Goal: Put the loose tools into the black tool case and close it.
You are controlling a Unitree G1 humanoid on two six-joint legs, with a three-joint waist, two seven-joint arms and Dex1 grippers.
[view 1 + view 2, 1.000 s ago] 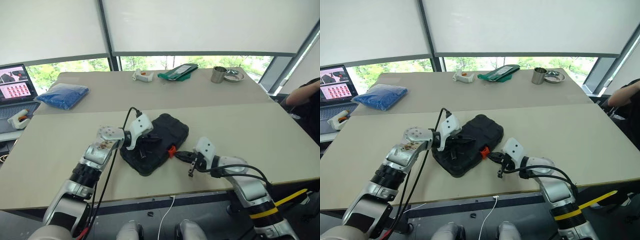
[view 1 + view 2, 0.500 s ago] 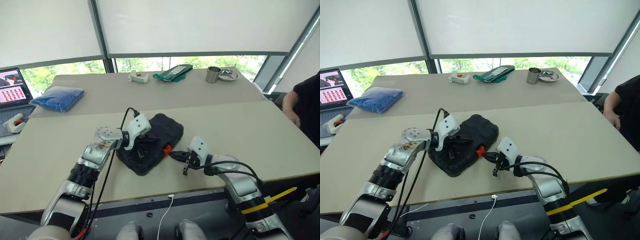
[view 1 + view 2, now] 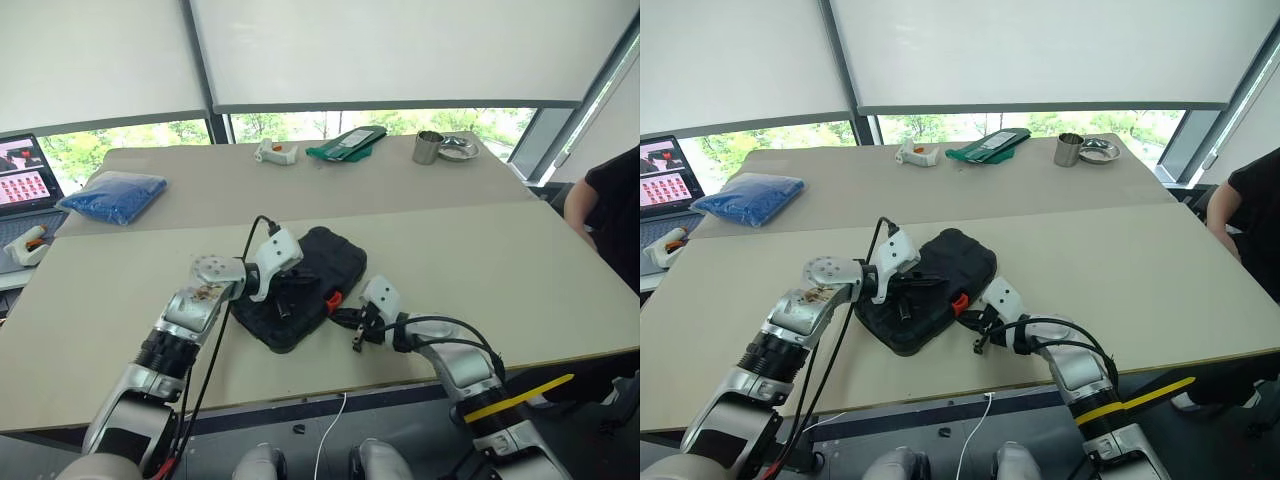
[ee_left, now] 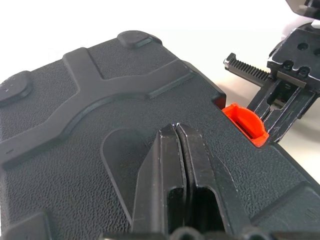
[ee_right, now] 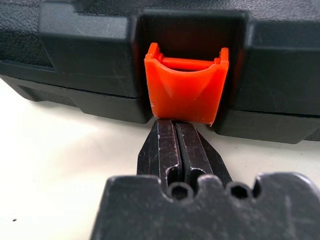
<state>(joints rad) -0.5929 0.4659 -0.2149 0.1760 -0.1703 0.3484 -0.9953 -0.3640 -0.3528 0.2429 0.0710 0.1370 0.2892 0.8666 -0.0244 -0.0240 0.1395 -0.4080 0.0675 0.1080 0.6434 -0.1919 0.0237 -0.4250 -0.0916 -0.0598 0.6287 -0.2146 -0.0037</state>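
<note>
both grippers at the closed tool case

beige tables (image 3: 520,270) filled the room under pale window blinds, one near the robot and a second one beyond it. on the near table lay the black tool case (image 3: 335,255), its lid down, set at a slant a little left of the middle and close to the near edge. its small orange latch (image 5: 186,89) sat on the case's right-hand near side.

the left gripper (image 4: 178,137) rested on the textured lid, its two black fingers pressed together with nothing between them. the right gripper (image 5: 176,131) lay low on the table just right of the case, its fingers likewise squeezed together and holding nothing, their tips right under the bottom edge of the latch. whether the tips actually touched the latch could not be told. in the left wrist view the right gripper stood just beside the latch.

on the far table a blue plastic bag (image 3: 112,194) lay at the left. further along its far edge were a small white and orange object (image 3: 274,152), a flat green item (image 3: 346,143), a metal cup (image 3: 429,147) and a shallow metal dish (image 3: 461,149) just right of the cup. a laptop (image 3: 22,181) with a lit screen stood at the far left, with a small white and orange thing (image 3: 30,244) near it. a person's dark sleeve and arm (image 3: 605,205) showed at the right edge
</note>
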